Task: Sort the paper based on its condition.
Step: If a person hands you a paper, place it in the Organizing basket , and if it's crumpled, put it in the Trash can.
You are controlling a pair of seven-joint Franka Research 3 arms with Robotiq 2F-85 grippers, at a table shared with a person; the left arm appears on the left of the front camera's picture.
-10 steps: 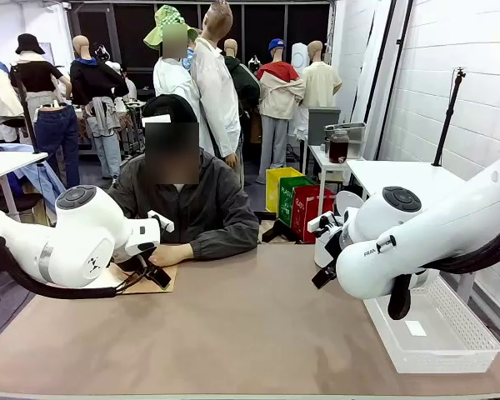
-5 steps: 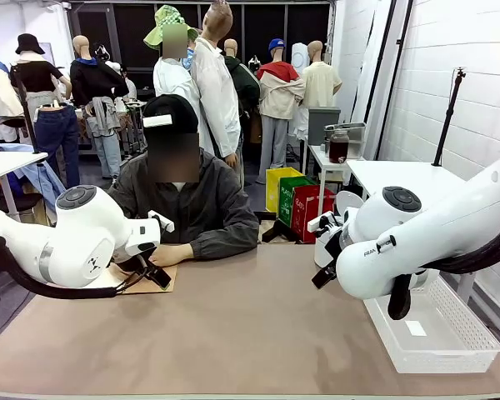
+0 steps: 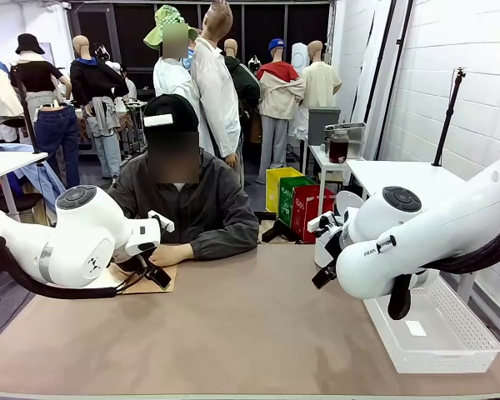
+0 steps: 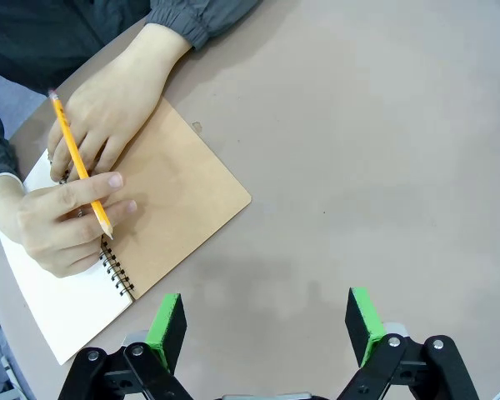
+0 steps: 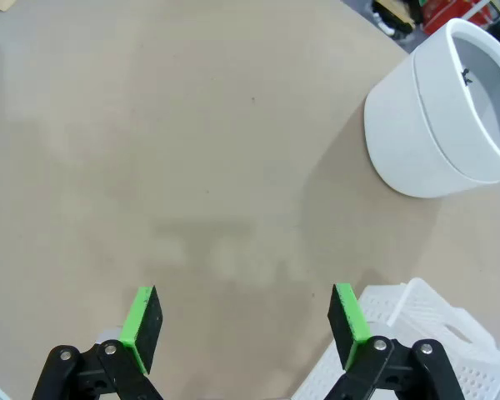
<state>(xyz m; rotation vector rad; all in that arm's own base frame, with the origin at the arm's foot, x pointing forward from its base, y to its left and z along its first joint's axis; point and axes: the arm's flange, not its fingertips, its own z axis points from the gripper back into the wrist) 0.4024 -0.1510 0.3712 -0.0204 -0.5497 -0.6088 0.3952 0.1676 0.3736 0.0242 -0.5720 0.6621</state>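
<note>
The loose paper is out of view. A spiral notebook with a brown cardboard cover (image 4: 179,208) lies open on the table, showing its white page (image 4: 54,312). The person rests one hand (image 4: 108,117) on the notebook; the other hand (image 4: 46,221) holds a yellow pencil (image 4: 79,171) over the page. My left gripper (image 4: 267,329) hangs open above the bare table just beside the notebook, nothing between its fingers. My right gripper (image 5: 246,329) is open over bare table at the right side, also holding nothing.
A white round bin (image 5: 442,125) stands on the table beyond my right gripper. A white slotted basket (image 3: 458,333) sits at the table's right edge with a small white sticker (image 3: 415,327) on its floor. The person sits at the far left of the table.
</note>
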